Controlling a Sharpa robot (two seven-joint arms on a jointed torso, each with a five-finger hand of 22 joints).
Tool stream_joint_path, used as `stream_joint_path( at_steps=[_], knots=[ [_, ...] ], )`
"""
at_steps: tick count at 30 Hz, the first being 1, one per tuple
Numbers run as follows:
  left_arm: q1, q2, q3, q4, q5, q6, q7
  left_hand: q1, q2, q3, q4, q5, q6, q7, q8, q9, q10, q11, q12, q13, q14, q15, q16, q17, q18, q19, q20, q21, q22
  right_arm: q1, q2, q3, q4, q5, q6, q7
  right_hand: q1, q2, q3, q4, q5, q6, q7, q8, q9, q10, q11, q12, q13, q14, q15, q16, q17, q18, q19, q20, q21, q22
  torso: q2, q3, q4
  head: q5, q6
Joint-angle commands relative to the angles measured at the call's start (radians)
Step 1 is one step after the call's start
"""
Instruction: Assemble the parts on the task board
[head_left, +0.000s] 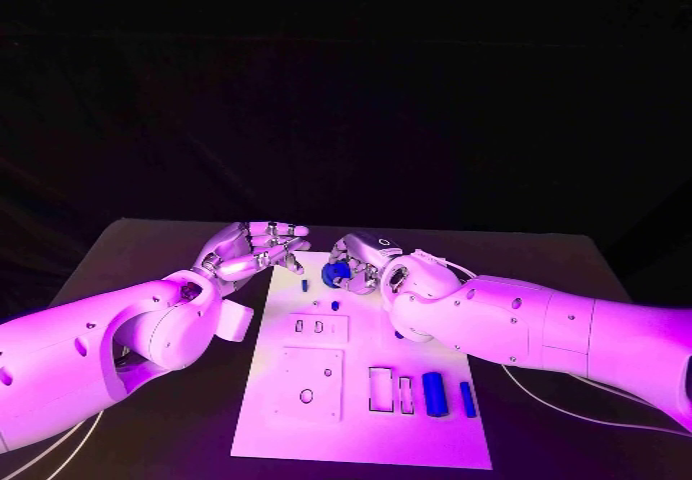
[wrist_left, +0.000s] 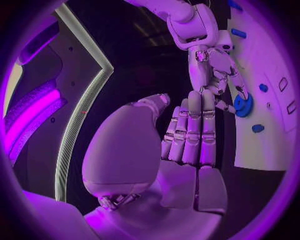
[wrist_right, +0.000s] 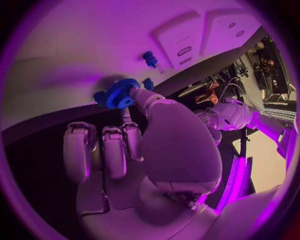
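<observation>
The white task board (head_left: 361, 430) lies in the middle of the table. At its far end my right hand (head_left: 372, 266) pinches a blue gear (head_left: 336, 272) just above the board. The right wrist view shows the gear (wrist_right: 120, 93) with toothed rim between the thumb and a finger, close to the board (wrist_right: 75, 45). My left hand (head_left: 257, 250) hovers beside the board's far left corner, fingers straight and together, holding nothing. In the left wrist view the left hand (wrist_left: 190, 135) faces the right hand (wrist_left: 212, 70) and the gear (wrist_left: 242, 106).
Small blue pegs (head_left: 335, 305) stand on the board near the gear, one also in the right wrist view (wrist_right: 150, 59). Two long blue pieces (head_left: 433, 388) lie at the board's near right beside rectangular slots (head_left: 381, 388). A square plate with holes (head_left: 310, 382) sits near left.
</observation>
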Motion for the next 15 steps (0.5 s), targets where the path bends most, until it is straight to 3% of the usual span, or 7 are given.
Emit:
stream_joint_path(
  at_steps=[1, 15],
  knots=[
    [0.001, 0.001, 0.001, 0.003, -0.002, 0.015, 0.004, -0.009, -0.003, 0.006, -0.001, -0.004, -0.005, 0.011, -0.005, 0.001, -0.005, 0.003, -0.007, 0.001, -0.003, 0.001, 0.006, 0.001, 0.011, -0.009, -0.001, 0.003, 0.001, -0.001, 0.003, -0.001, -0.005, -0.024, 0.039, -0.018, -0.008, 0.003, 0.007, 0.001, 0.004, 0.036, -0.021, 0.046, 0.126, 0.001, 0.0, -0.005, 0.057, 0.087, -0.003, 0.002, 0.178, -0.019, 0.006, 0.0, 0.0, 0.121, 0.0, 0.0008, -0.0011, 0.0, 0.0],
    [0.001, -0.001, 0.001, 0.004, -0.002, 0.013, 0.003, -0.01, -0.004, 0.006, -0.002, -0.004, -0.006, 0.011, -0.006, 0.001, -0.006, 0.003, -0.007, 0.001, -0.004, 0.002, 0.006, 0.001, 0.011, -0.012, 0.0, 0.005, 0.002, -0.003, 0.005, -0.002, -0.011, -0.027, 0.056, -0.025, -0.017, 0.0, 0.011, 0.0, 0.004, 0.033, -0.02, 0.045, 0.127, -0.001, 0.001, -0.007, 0.055, 0.087, -0.002, 0.001, 0.175, -0.018, 0.003, 0.001, -0.004, 0.117, -0.001, 0.0003, 0.0003, -0.001, -0.003]
  ],
)
